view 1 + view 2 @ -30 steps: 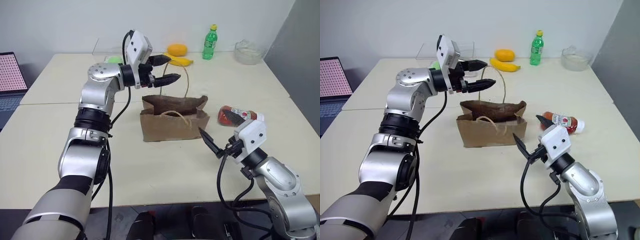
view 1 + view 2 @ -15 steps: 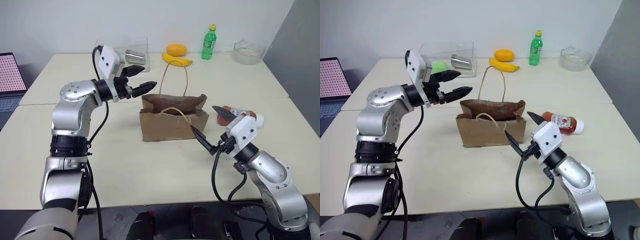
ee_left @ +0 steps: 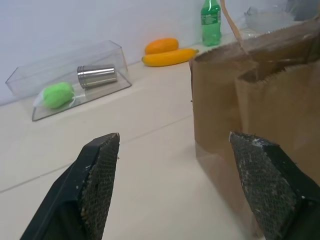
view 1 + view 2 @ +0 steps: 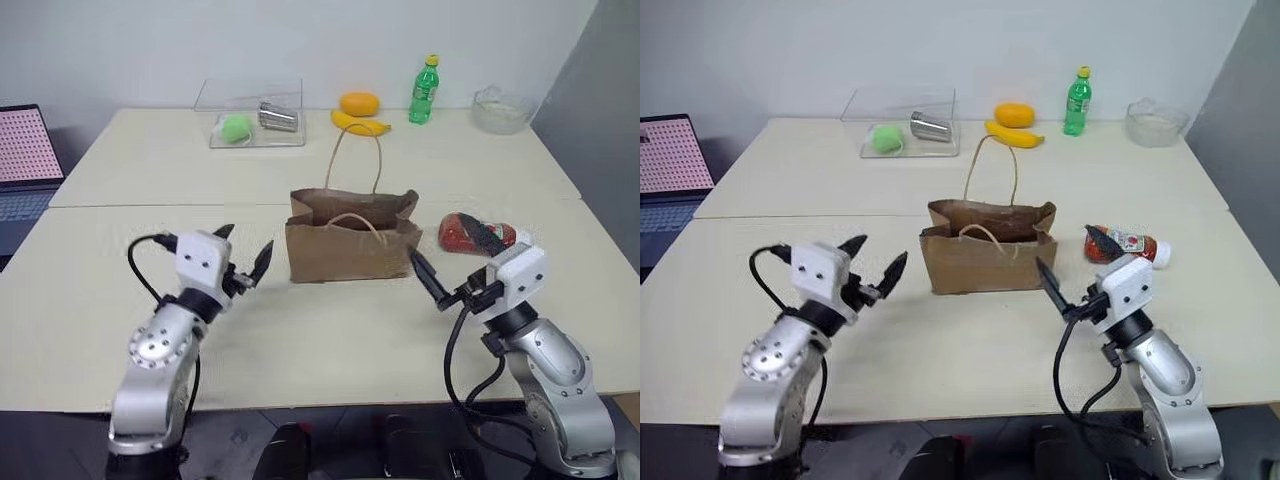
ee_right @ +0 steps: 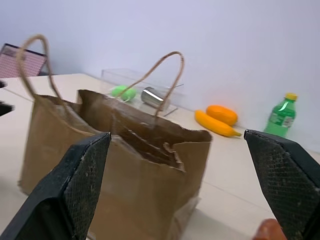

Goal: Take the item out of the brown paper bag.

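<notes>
Red bottle [image 4: 476,232] lies beside our paper bag [image 4: 352,243]; our left gripper [image 4: 245,262] has dropped, both grippers [image 4: 428,278] released and empty.

Bag [image 4: 985,262] interior mostly hidden by its front wall; red bottle [image 4: 475,233] partly behind right end effector [image 4: 458,263].

silver metal arms, rounded joints, black cables looping at wrists; white boxy wrist housings; black pointed fingers [image 3: 100,175], textured pads.

The brown paper bag [image 4: 352,238] stands upright between 2 open grippers, the item [image 4: 474,232] beside it.
</notes>
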